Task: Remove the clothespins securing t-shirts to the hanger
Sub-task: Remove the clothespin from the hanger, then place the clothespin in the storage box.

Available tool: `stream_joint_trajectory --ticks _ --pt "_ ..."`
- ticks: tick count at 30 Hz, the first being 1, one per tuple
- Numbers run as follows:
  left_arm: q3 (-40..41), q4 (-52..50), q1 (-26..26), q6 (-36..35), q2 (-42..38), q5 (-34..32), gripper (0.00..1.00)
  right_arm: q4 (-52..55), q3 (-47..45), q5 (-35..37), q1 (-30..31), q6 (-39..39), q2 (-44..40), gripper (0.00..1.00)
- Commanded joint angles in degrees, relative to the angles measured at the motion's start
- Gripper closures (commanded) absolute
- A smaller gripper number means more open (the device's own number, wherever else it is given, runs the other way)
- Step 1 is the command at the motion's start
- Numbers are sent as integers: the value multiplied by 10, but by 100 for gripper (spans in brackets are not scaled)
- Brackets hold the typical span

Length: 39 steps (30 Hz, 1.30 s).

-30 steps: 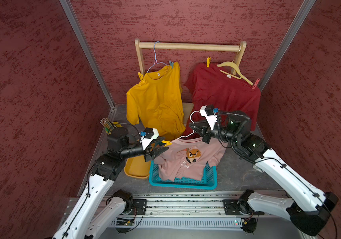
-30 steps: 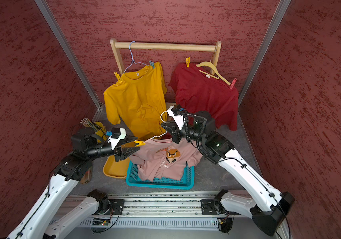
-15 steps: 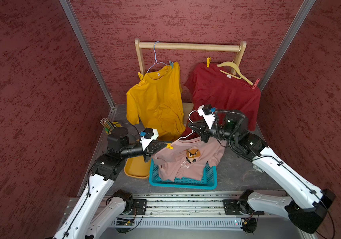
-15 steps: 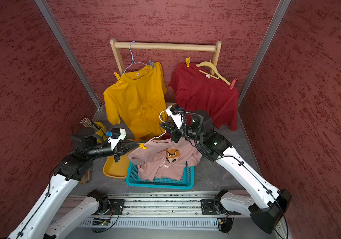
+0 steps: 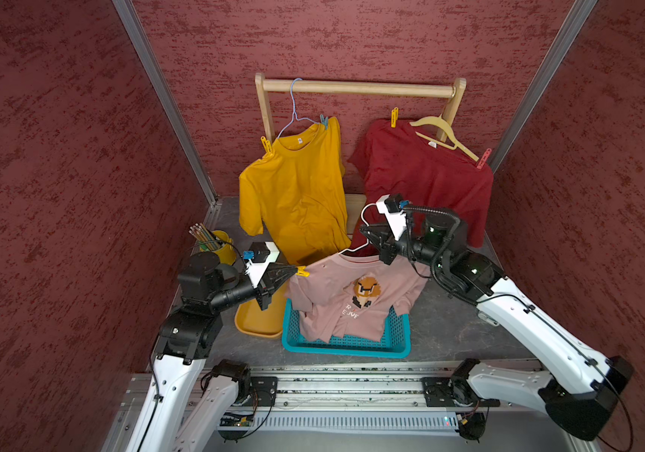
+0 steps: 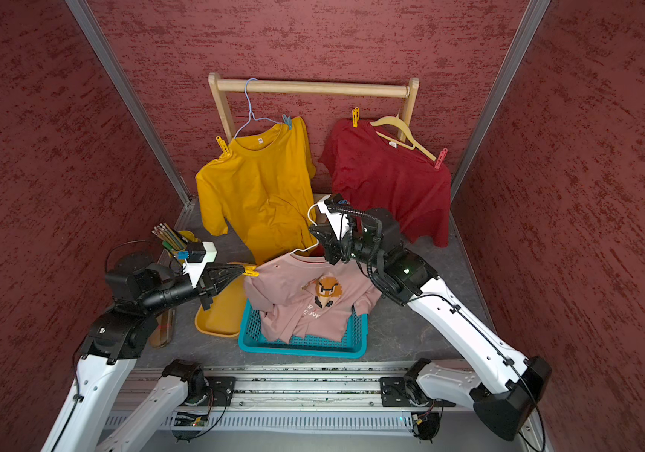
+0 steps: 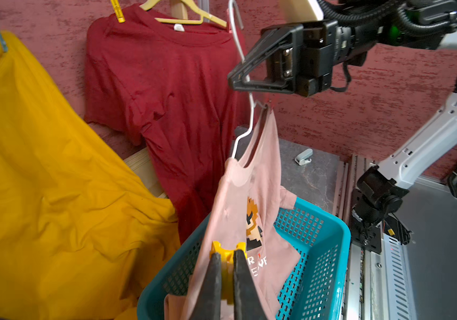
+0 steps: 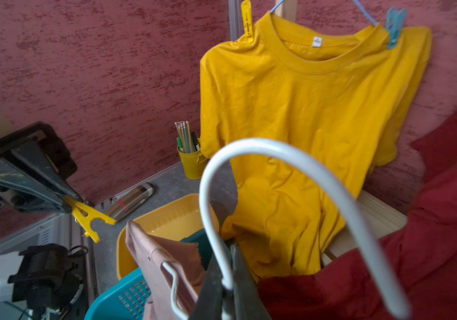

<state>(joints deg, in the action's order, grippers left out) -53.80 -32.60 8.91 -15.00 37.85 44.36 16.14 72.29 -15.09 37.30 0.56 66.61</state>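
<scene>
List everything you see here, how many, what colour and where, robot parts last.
rack: one, wooden, at the back.
basket: one, teal, front centre.
tray: one, yellow, beside the basket.
pencil cup: one, yellow, near the left arm.
striped object: one, lying by the wall.
hangers: three; blue wire, cream, white.
t-shirts: three; mustard and dark red at the rack, pale pink draped over the basket.
clothespins: five sure; yellow and light blue on the mustard shirt, yellow and pink-red on the red one, yellow held clear of the cloth; a pale clip on the tabletop may be a sixth.
left gripper: shut on the yellow clothespin.
right gripper: shut on the white hanger.
</scene>
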Motion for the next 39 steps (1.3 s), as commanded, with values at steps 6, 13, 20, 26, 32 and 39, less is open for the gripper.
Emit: stream_joint_trajectory --ticks 6,13,20,26,32,39 --pt "56 -59 -49 208 11 -267 100 -70 -2 163 2 2 -76 100" --pt "164 -31 -90 390 6 -326 100 -63 3 148 2 -8 -68 100" --pt "184 -50 -91 382 1 -368 84 -58 10 151 1 -15 -65 100" --pt "187 -50 -91 366 -27 -356 51 -63 12 124 1 -25 -62 100" --pt "164 -57 -92 333 -26 -330 38 -45 27 107 2 -33 -45 100" --pt "87 -37 -91 244 -17 -309 34 -38 56 50 2 -43 -11 100"
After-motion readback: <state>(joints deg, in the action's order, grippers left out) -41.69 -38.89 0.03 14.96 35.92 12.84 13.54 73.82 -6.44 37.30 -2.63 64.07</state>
